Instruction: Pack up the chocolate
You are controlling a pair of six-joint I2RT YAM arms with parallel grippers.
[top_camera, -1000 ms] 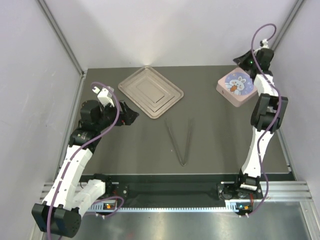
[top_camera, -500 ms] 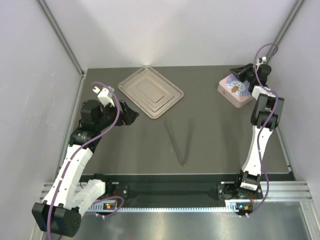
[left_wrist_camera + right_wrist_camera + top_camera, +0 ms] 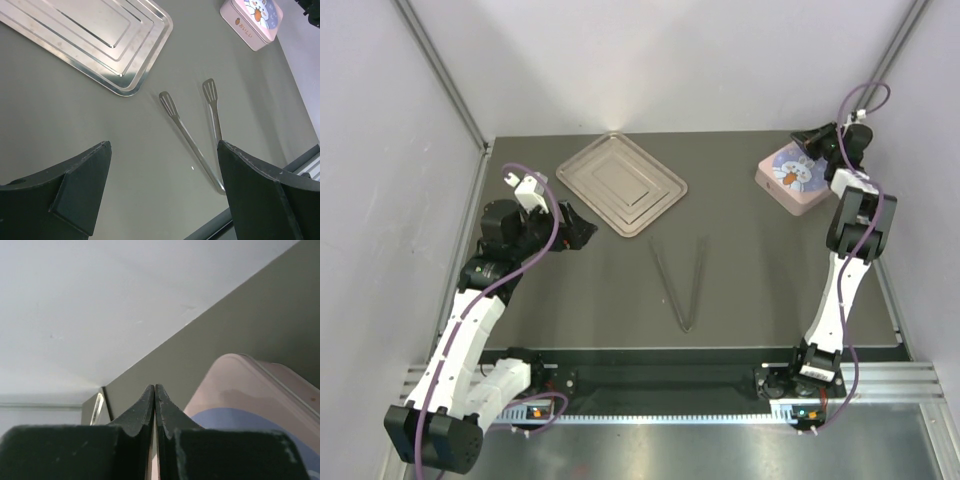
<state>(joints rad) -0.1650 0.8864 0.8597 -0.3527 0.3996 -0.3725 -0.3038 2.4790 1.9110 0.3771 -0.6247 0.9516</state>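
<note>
No chocolate pieces show in any view. The pink box (image 3: 793, 176) with a bunny lid stands closed at the far right; it also shows in the left wrist view (image 3: 252, 20) and the right wrist view (image 3: 250, 390). My right gripper (image 3: 808, 142) is shut and empty at the box's far edge, just above the lid (image 3: 154, 386). My left gripper (image 3: 582, 230) is open and empty, held above the table left of centre (image 3: 164, 145).
A bare metal tray (image 3: 620, 184) lies at the far left of centre, also in the left wrist view (image 3: 90, 35). Metal tongs (image 3: 682, 280) lie open on the mat in the middle, also in the left wrist view (image 3: 168, 103). Walls enclose three sides.
My right gripper came down from behind the pink box to its far edge, then shifted slightly right. The left arm has not moved.
</note>
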